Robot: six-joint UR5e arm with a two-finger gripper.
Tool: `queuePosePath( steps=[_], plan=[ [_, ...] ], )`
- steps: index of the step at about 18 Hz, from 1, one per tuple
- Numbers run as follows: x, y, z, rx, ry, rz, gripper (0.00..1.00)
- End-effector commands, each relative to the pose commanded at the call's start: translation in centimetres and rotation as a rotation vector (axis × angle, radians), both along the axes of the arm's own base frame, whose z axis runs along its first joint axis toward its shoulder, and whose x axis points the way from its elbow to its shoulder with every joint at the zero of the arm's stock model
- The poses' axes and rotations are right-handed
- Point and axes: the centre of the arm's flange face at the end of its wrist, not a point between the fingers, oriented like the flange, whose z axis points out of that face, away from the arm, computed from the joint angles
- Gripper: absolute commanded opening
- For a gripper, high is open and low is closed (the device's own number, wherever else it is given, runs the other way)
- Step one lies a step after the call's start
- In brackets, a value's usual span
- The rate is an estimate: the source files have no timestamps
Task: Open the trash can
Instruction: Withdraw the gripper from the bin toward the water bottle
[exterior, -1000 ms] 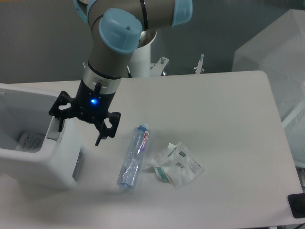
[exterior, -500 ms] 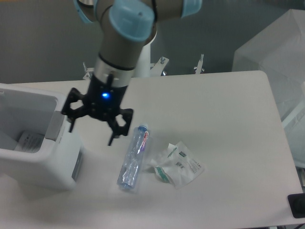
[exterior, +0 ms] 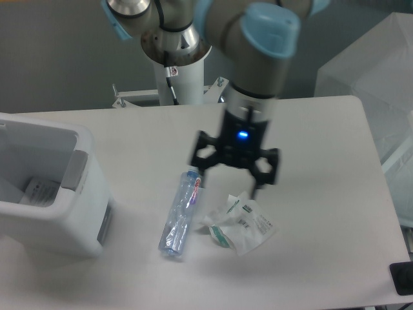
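The trash can [exterior: 58, 194] stood open at 9 o'clock on the surface [exterior: 310, 142]. The gripper [exterior: 227, 179], jaws spread and empty, hovered above the plastic bottle [exterior: 179, 214] and packet [exterior: 240, 223].

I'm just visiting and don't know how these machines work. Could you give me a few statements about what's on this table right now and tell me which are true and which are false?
1. The large white boxy plastic trash can stands open, with a paper visible inside. True.
2. The black two-finger gripper is clamped on the clear plastic bottle. False: it hangs open and empty, above the table to the bottle's right.
3. The bottle lies on its side on the white table. True.
4. The crinkled clear plastic packet with green print is inside the trash can. False: it lies on the table, right of the bottle.
5. A blue light glows on the gripper. True.
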Motion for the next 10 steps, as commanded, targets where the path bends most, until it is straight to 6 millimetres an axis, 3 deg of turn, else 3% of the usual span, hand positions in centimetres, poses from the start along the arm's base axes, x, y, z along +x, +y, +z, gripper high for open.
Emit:
queuePosePath(
  steps=[3, 10],
  plan=[
    [-2.2, 0.2, -2.4, -0.115, 0.061, -0.031, 1.00],
    [-3.9, -0.6, -6.1, -0.238, 0.113, -0.225, 1.00]
  ],
)
